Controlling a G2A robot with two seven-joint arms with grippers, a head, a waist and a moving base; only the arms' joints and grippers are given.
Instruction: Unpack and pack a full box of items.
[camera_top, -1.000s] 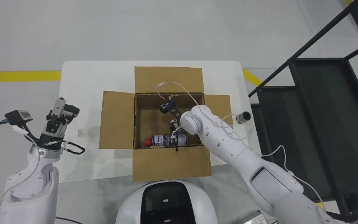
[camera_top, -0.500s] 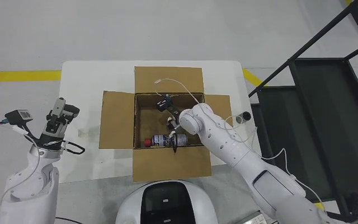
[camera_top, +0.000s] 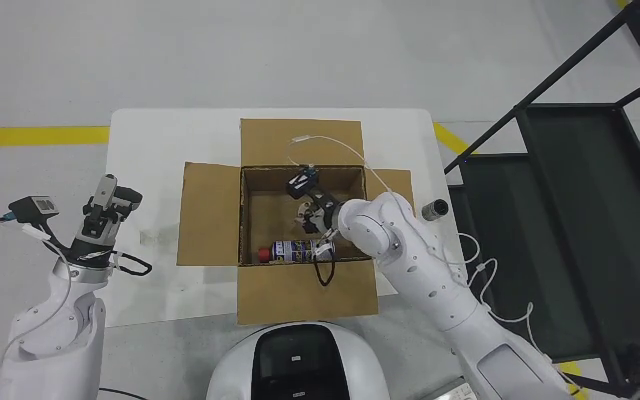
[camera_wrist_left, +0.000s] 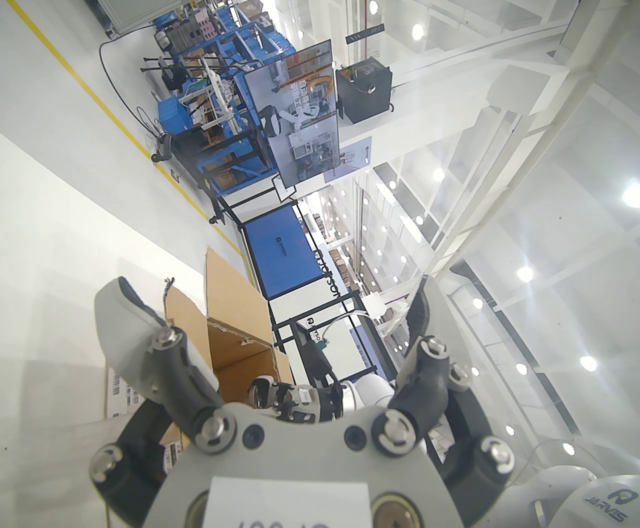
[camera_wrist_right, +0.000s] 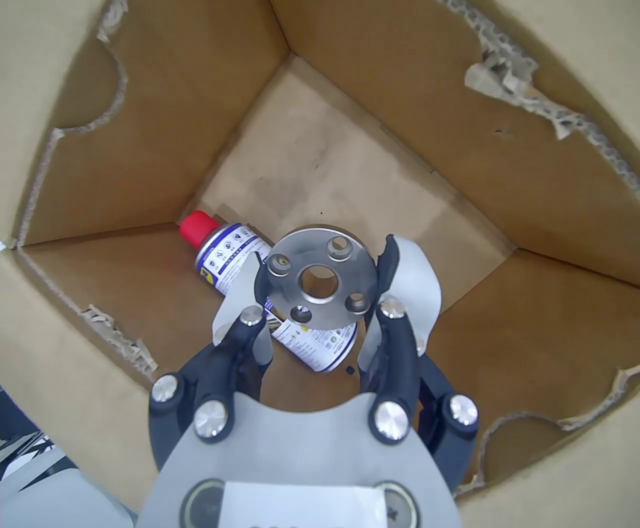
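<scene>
Right claw shifted, clamped on metal flange (over spray can).

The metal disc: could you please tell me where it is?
In the right wrist view, the metal disc is gripped by the right claw inside the cardboard box, above the spray can lying on its floor.

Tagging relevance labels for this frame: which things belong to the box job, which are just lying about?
Job: cardboard box; metal flange, gripped by the right end effector; spray can lying inside the box.
Not job: white table under the box; black metal steps beside the table; yellow floor line.
</scene>
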